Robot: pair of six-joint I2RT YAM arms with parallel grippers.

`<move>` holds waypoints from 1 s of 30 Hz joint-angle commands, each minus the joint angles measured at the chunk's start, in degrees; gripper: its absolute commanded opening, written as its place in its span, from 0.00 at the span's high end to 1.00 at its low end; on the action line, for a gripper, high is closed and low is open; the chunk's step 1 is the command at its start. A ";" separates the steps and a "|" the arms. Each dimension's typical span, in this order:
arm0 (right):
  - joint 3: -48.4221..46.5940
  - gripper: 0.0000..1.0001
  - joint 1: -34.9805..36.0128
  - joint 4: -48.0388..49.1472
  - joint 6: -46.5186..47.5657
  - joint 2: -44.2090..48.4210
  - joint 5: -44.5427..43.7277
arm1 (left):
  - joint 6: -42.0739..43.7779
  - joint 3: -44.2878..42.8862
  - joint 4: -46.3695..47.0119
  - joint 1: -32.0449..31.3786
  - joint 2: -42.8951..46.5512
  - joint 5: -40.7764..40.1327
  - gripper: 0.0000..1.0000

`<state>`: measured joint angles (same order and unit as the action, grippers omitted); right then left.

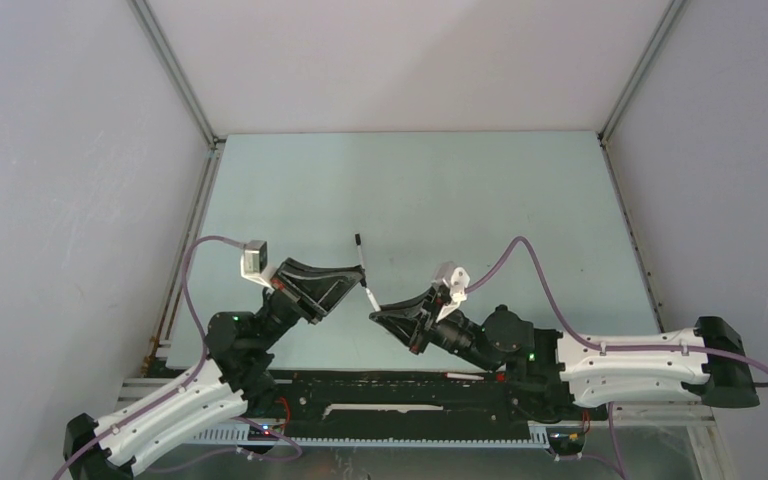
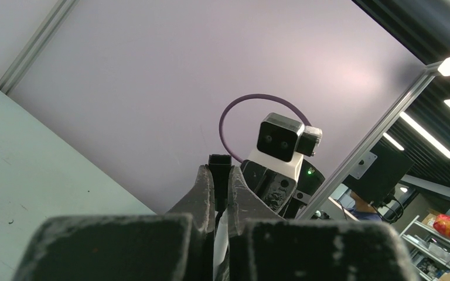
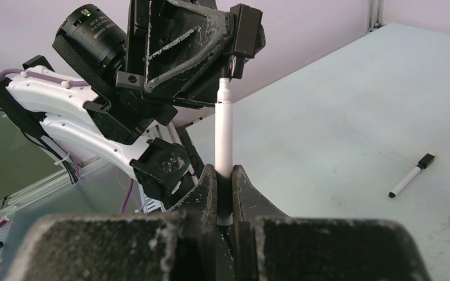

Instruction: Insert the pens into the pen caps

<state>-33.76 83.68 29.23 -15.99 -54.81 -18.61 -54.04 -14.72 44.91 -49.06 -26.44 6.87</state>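
One capped pen (image 3: 411, 174) is lying done on the table (image 3: 328, 105); right gripper (image 3: 224, 190) is clamping a second pen (image 3: 224, 134), holding its tip at the pen cap (image 2: 220, 160) pinched in left gripper (image 2: 220, 193), not yet seated.

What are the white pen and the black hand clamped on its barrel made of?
The pen looks like smooth white plastic with a faint sheen. The right hand seems to be matte black plastic, its edges scuffed grey, though rubber is possible.
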 commanded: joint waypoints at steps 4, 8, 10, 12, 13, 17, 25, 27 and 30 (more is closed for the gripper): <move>-3.11 1.00 0.47 1.47 0.78 -0.95 -0.05 | -0.29 1.14 1.85 0.36 -0.30 1.30 1.00; -3.50 1.00 0.52 0.64 0.77 -1.34 -0.17 | -0.36 1.26 1.66 0.37 0.23 0.55 1.00; -3.51 1.00 0.59 0.25 0.70 -1.36 -0.19 | -0.29 1.28 0.98 0.36 1.01 -0.30 1.00; -3.50 1.00 0.59 0.13 0.70 -1.36 -0.42 | 0.08 1.31 0.40 0.37 1.61 -0.58 1.00; -3.51 1.00 0.54 0.12 0.68 -1.33 -0.43 | 0.30 1.24 0.03 0.37 1.83 -0.64 1.00; -3.55 1.00 0.57 0.21 0.78 -1.49 -0.77 | 0.43 1.41 -0.34 0.36 2.09 -0.73 1.00; -4.38 1.00 0.59 0.10 1.17 -1.89 -0.54 | 0.60 1.57 -0.53 0.34 1.61 -0.55 1.00; -4.39 1.00 0.60 0.21 1.19 -1.84 -0.67 | 0.65 1.71 -0.41 0.36 1.57 -0.55 1.00; -4.39 1.00 0.55 0.21 1.33 -1.89 -1.01 | 0.52 1.76 -0.26 0.37 1.73 -0.62 1.00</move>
<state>-35.42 83.90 27.99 -15.79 -56.55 -18.70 -54.00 -14.66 43.62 -49.06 -24.73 6.26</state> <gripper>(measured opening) 0.060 0.040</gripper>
